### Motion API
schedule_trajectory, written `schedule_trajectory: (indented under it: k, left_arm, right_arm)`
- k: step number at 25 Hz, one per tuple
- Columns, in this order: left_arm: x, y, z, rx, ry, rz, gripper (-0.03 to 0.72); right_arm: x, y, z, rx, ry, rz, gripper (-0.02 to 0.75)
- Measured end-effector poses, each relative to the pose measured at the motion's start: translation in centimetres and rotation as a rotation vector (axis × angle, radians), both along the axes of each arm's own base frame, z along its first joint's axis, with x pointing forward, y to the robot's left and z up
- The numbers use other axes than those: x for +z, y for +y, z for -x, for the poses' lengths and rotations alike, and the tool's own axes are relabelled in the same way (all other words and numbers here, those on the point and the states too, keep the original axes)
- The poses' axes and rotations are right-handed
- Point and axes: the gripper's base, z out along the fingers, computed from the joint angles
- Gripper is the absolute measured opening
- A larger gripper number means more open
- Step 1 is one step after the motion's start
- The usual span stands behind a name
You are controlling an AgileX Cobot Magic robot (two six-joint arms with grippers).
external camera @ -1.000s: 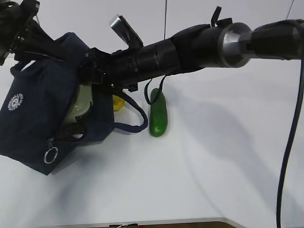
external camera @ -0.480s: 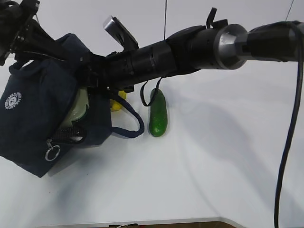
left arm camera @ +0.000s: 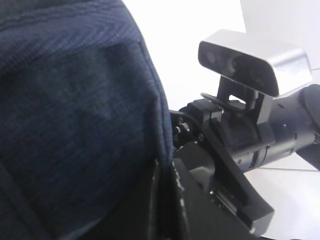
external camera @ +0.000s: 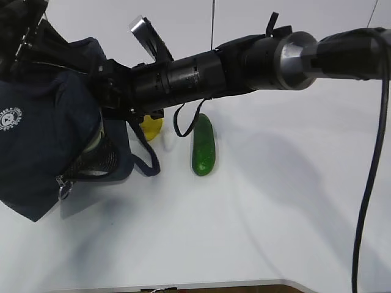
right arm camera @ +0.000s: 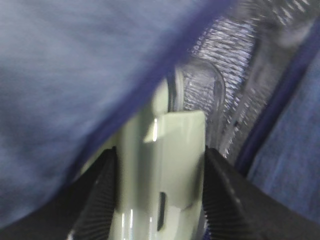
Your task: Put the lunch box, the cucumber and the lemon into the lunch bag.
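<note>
The navy lunch bag [external camera: 43, 140] hangs at the left, lifted by my left gripper [external camera: 27, 30], which is shut on its fabric rim [left arm camera: 162, 165]. My right arm reaches across into the bag's mouth. There my right gripper [right arm camera: 160, 200] is shut on the lunch box [right arm camera: 165, 150], with a ribbed finger on each side of its pale green lid. Only a sliver of the box [external camera: 95, 141] shows at the bag's opening in the exterior view. The yellow lemon [external camera: 151, 126] lies on the table just right of the bag. The dark green cucumber [external camera: 203, 144] lies beside it, further right.
A loop handle [external camera: 143, 155] of the bag dangles near the lemon. Silvery lining [right arm camera: 220, 60] shows beyond the box. The right arm's wrist camera [left arm camera: 245, 60] sits close to the bag's rim. The white table [external camera: 275, 213] stretches to the right and front.
The right arm has pushed further left and the lunch box has gone deeper into the bag. The bag has shifted left and up over the box, and its handle swung left.
</note>
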Motion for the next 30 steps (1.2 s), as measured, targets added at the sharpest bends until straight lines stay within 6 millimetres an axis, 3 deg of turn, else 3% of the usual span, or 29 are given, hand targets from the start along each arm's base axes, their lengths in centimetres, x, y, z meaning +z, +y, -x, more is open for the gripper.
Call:
schedule_trajectory:
  k: [9, 14, 20, 30]
  left_arm:
    - [-0.1, 0.0, 0.1, -0.02, 0.001, -0.011, -0.01]
    - [-0.9, 0.6, 0.4, -0.062, 0.005, -0.139, -0.01]
    - [-1.0, 0.7, 0.5, -0.069, 0.013, -0.153, -0.01]
    - [-1.1, 0.7, 0.6, -0.072, 0.016, -0.153, -0.01]
  right_arm:
    - [-1.9, 0.2, -0.3, 0.004, 0.007, 0.02, 0.382]
    - [-2.8, 0.2, -0.4, 0.009, 0.017, 0.035, 0.382]
    - [-2.8, 0.4, -0.3, 0.01, 0.015, 0.039, 0.423]
    - [-2.5, 0.5, -0.4, 0.01, 0.02, 0.015, 0.425]
